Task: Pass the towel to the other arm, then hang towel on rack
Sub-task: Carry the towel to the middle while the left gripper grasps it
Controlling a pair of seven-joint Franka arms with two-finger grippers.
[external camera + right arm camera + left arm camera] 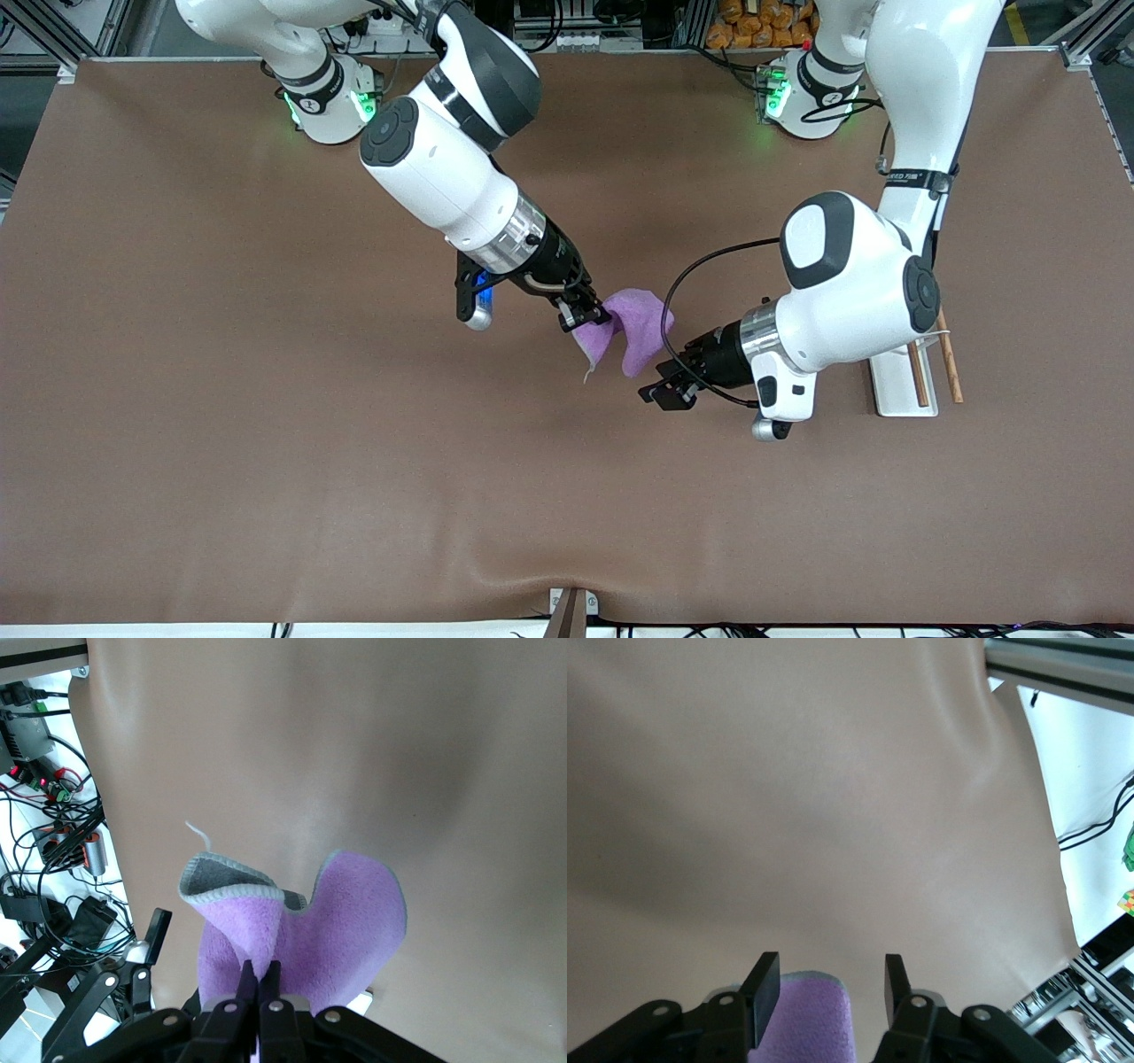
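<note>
Closing the left gripper [666, 387] on the towel [631, 332] comes next: its fingers stand apart around the hanging edge. Keep the right gripper [585, 314] clamped on the towel's top, mid-table, until you're sure of the grip. Rack [905, 381] waits at 3 o'clock.

A robotics lab: two robot arms [443, 168] bolted by a brown-covered table [221, 399], with aluminium framing [53, 35] and loose cables [53, 815].
</note>
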